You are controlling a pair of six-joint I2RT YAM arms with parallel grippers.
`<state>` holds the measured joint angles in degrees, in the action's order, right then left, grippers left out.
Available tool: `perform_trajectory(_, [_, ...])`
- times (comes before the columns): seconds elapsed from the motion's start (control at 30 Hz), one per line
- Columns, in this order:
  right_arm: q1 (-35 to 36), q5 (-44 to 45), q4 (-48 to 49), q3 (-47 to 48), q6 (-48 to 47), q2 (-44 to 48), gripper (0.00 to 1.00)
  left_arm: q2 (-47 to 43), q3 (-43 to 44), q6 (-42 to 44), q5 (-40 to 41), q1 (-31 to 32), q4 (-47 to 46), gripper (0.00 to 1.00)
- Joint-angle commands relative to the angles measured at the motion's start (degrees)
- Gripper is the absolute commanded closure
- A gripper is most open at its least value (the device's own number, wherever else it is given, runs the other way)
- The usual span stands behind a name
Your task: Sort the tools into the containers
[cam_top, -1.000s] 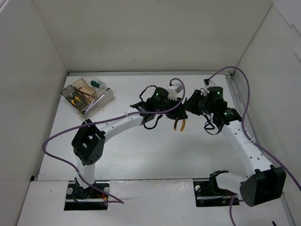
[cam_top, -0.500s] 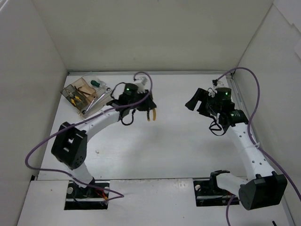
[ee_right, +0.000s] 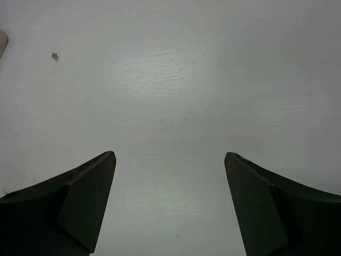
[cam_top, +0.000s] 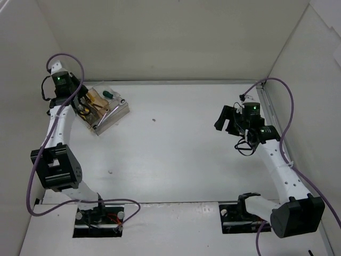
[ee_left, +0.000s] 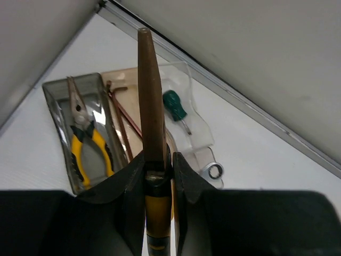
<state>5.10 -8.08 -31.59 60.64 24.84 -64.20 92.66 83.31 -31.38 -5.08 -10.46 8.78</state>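
My left gripper [ee_left: 159, 160] clamps a yellow-handled tool [ee_left: 151, 96]. Its handle shows between my fingers. It hangs above the containers [ee_left: 53, 101] in the back-left corner. Pliers [ee_left: 88, 144] lie in the grey box, thin rods [ee_left: 123, 112] in the brown one, and screwdriver [ee_left: 175, 104] and wrench [ee_left: 214, 171] in clear ones. My right gripper [ee_right: 169, 160] gapes over the table [ee_right: 170, 80].

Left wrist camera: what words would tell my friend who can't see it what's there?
The left gripper is shut on a long brown tool with a yellow handle, pointing toward the clear plastic boxes. In them lie yellow-handled pliers, thin dark rods and a green-handled screwdriver; the ring end of a silver wrench shows nearby.
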Motion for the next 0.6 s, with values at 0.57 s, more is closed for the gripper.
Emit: perform_trajectory(0.57, [-1.2,0.6,1.3,-0.1,-2.8,-5.4,0.18,20.8,14.1,12.7,-12.1,-8.9,-6.9,1.00])
